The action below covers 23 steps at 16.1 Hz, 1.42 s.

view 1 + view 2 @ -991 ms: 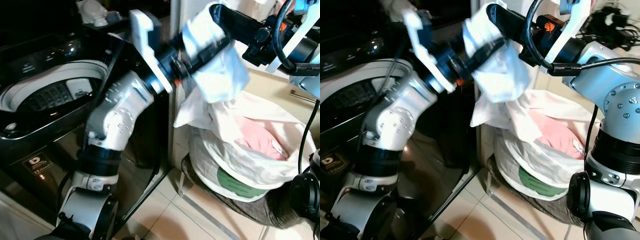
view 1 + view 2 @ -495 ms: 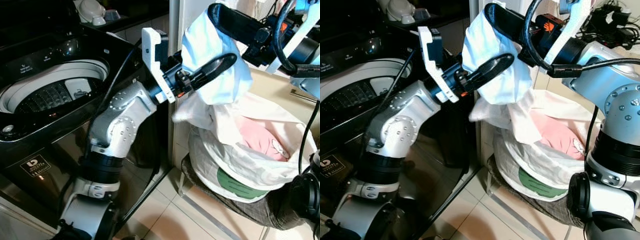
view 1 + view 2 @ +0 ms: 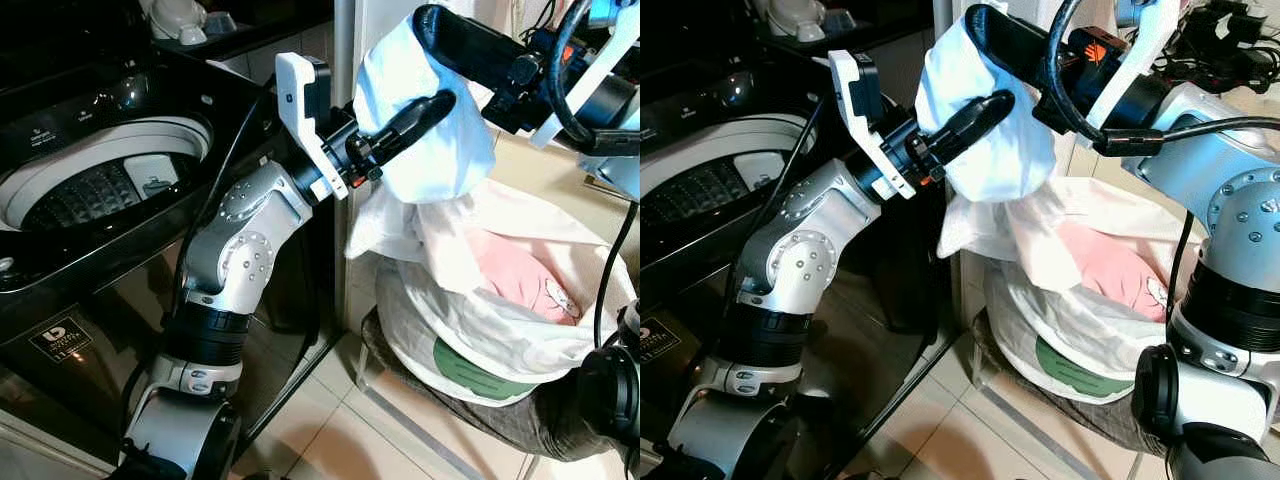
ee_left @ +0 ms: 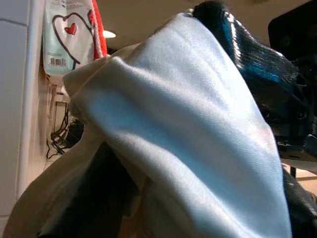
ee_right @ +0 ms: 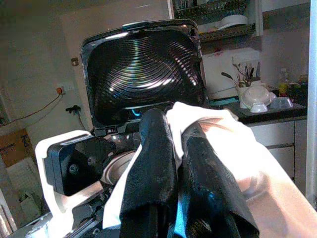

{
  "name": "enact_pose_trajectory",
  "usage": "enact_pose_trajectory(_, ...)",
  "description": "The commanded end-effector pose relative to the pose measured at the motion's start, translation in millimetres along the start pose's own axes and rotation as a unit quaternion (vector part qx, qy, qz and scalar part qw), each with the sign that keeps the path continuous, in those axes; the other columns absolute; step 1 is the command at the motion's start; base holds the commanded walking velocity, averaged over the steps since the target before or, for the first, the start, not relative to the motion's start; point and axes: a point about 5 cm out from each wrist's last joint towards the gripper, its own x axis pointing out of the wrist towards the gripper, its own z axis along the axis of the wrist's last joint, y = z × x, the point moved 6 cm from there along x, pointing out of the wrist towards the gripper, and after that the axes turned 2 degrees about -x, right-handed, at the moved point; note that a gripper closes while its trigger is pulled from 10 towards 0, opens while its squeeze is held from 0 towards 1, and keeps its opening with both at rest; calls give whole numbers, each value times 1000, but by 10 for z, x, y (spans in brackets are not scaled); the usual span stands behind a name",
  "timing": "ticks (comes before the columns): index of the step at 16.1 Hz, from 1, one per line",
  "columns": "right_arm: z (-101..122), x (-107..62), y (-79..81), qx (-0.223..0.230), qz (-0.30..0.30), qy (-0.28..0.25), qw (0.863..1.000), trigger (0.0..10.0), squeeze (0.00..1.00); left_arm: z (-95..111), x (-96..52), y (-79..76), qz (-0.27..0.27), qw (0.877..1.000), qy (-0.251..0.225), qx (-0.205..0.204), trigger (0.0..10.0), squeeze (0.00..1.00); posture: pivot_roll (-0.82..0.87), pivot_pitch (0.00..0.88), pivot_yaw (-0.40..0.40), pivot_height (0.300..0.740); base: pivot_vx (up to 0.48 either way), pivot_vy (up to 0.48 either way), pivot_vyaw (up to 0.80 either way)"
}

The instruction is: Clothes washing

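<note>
While both arms reach up together, your right pincer (image 3: 985, 25) is clamped on the pale blue-white cloth garment (image 3: 990, 140), its black fingers (image 5: 158, 163) pinching a fold. Your left pincer (image 3: 425, 105) presses one finger against the same garment; whether it grips, you cannot tell. The garment hangs high above the white fabric laundry bag (image 3: 500, 330), which holds a pink cloth (image 3: 515, 280). To your left stands the black top-loading washing machine (image 3: 90, 190), lid raised, drum open.

Washer (image 3: 110, 180) left, laundry basket (image 3: 480, 340) right (on a seat)
</note>
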Motion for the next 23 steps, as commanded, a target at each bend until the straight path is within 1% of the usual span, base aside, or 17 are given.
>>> enact_pose_trajectory(1, 23, 1, 69, -10, 9, -6, 1000, 0, 0, 52, -2, 64, 13, 1000, -6, 9, 0, 0, -159, 0, 86, 740, 0, 0, 0)
enact_pose_trajectory(6, 9, -7, 55, -10, 1, -8, 1000, 0, 0, 97, -5, 108, 16, 1000, -12, 18, 0, 0, -153, 0, 93, 740, 0, 0, 0)
enact_pose_trajectory(10, -6, -12, 44, -14, -6, -8, 1000, 0, 0, 165, -7, 216, 42, 998, -27, 31, 0, 0, -152, 0, 98, 740, 0, 0, 0)
enact_pose_trajectory(11, -15, -14, 41, -16, -9, -7, 1000, 0, 0, 200, -11, 279, 56, 997, -33, 39, 0, 0, -152, 0, 102, 740, 0, 0, 0)
enact_pose_trajectory(12, -25, -19, 42, -17, -10, -4, 1000, 3765, 0, 221, -13, 319, 66, 996, -35, 45, 0, 0, -153, 0, 102, 740, 0, 0, 0)
enact_pose_trajectory(13, -37, -27, 32, -15, -14, -2, 1000, 10000, 718, 248, -14, 366, 79, 995, -39, 50, 0, 0, -152, 0, 105, 740, 0, 0, 0)
enact_pose_trajectory(14, -58, -39, 26, -3, -16, -4, 1000, 10000, 1000, 278, -20, 414, 90, 993, -42, 58, 0, 0, -151, 0, 106, 740, 0, 0, 0)
enact_pose_trajectory(15, -76, -58, 20, -1, -18, -2, 1000, 10000, 1000, 303, -24, 450, 99, 992, -45, 64, 0, 0, -151, 0, 106, 740, 0, 0, 0)
enact_pose_trajectory(16, -132, -130, -18, -21, -34, 14, 999, 10000, 1000, 392, -40, 560, 123, 988, -49, 86, 0, 0, -148, 0, 106, 740, 0, 0, 0)
enact_pose_trajectory(17, -174, -174, -39, -33, -44, 26, 998, 10000, 1000, 447, -49, 620, 135, 984, -52, 99, 0, 0, -148, 0, 106, 740, 0, 0, 0)
enact_pose_trajectory(18, -265, -314, -60, -51, -54, 46, 996, 10000, 0, 611, -71, 789, 166, 974, -50, 142, 0, 0, -142, 0, 105, 740, 0, 0, 0)
enact_pose_trajectory(20, -312, -386, -69, -58, -60, 55, 995, 10000, 0, 694, -81, 889, 180, 966, -39, 179, 0, 0, -134, 0, 105, 740, 0, 0, 0)
enact_pose_trajectory(21, -390, -458, -81, -67, -68, 72, 993, 10000, 0, 865, -111, 1073, 214, 950, -25, 226, 0, 0, -129, 0, 112, 740, 0, 0, 0)
enact_pose_trajectory(22, -439, -490, -75, -67, -71, 79, 992, 10000, 0, 1055, -114, 1174, 237, 930, -12, 281, 0, 0, -127, 0, 114, 740, 0, 0, 0)
enact_pose_trajectory(23, -502, -521, -62, -66, -74, 86, 991, 10000, 0, 1402, -110, 1257, 265, 888, 3, 376, 0, 0, -121, 0, 117, 740, 0, 0, 0)
